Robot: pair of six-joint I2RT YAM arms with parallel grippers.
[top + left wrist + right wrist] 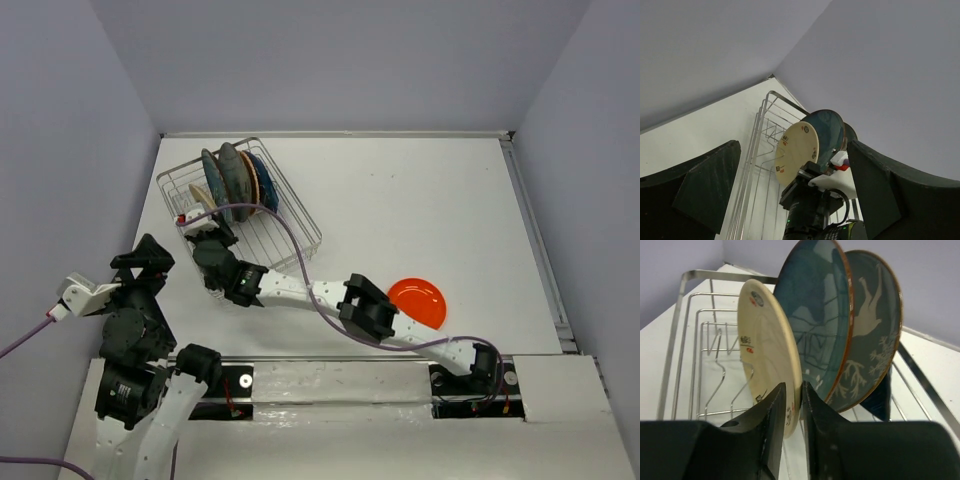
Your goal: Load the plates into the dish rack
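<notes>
The right claw is pinching the lower rim of the cream plate, which stands on edge at the near-left end of the dish rack. Behind it, also upright, are the teal plate, the grey patterned plate, the wooden plate and the navy plate. The orange-red plate lies flat on the surface, well right of the rack. The left claw is spread, holding nothing.

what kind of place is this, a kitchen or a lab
Likely a robot test cell, not a kitchen: a white table boxed in by plain panels, robot arms bolted at its edge, and only a dish rack and plates as props.
</notes>
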